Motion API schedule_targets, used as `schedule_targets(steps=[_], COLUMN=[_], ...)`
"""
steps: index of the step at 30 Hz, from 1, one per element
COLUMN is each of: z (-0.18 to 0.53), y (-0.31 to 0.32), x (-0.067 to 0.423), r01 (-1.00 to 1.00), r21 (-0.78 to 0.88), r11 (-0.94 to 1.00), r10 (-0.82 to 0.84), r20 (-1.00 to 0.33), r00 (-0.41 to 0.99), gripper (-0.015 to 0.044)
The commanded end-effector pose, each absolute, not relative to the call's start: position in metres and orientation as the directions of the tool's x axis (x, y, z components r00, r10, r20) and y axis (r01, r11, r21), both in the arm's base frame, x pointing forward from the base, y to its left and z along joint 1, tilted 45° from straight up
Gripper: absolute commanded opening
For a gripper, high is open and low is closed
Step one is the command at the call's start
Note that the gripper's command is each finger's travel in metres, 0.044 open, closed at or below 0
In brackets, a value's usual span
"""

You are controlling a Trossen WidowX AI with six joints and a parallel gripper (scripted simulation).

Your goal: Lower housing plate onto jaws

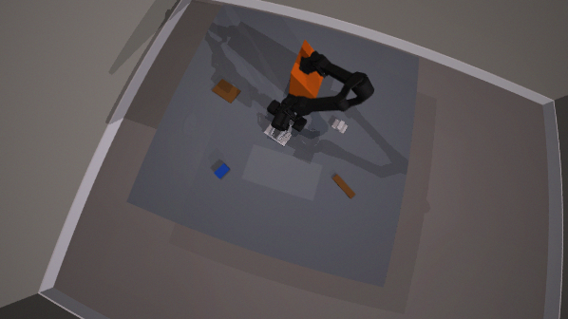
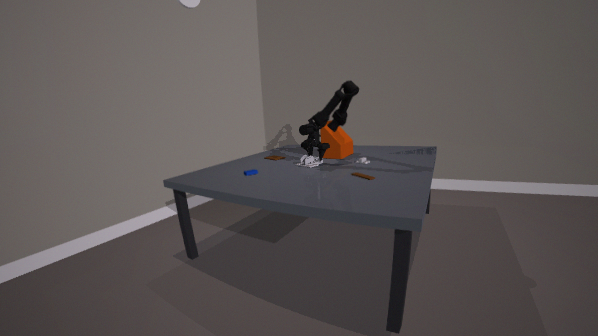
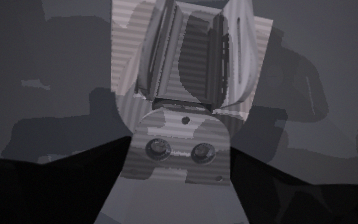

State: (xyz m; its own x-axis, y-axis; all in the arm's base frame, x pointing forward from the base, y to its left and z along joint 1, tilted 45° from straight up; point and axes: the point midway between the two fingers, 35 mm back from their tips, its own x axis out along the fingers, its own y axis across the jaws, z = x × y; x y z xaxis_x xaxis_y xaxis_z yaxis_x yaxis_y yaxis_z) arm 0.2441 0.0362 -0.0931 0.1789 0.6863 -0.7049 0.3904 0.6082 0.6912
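Note:
My gripper (image 1: 285, 126) (image 2: 316, 156) (image 3: 178, 146) is shut on the grey housing plate (image 3: 180, 162), with one dark finger on each side. The plate has two large round holes and a rounded far edge. In the wrist view that edge is at the near ends of the two curved jaws, the left jaw (image 3: 155, 57) and the right jaw (image 3: 245, 60). The jaws stand apart over a pale base plate (image 3: 122, 65) (image 1: 284, 143) that lies on the table. The stubs and pins are hidden. Whether the housing plate touches the jaws or sits level cannot be told.
The arm's orange mount (image 1: 304, 88) (image 2: 337, 146) stands behind the work. A small white part (image 1: 339, 125) (image 2: 363, 161) lies right of the hand. A brown block (image 1: 226, 90) (image 2: 274, 157), a blue block (image 1: 221, 171) (image 2: 251, 172) and a brown bar (image 1: 343, 186) (image 2: 363, 176) lie around.

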Motion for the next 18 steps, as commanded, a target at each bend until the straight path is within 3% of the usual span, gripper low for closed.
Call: schedule_targets(steps=[1, 18], z=[-0.0933, -0.0965], y=[0.0369, 0.0402], x=[0.244, 0.2448], r01=[0.393, 0.394], r21=[0.693, 0.693], r11=[0.604, 0.604], r10=[0.689, 0.689], r20=[-0.702, -0.702], r00=[0.18, 0.18], gripper=[0.0351, 0.0351])
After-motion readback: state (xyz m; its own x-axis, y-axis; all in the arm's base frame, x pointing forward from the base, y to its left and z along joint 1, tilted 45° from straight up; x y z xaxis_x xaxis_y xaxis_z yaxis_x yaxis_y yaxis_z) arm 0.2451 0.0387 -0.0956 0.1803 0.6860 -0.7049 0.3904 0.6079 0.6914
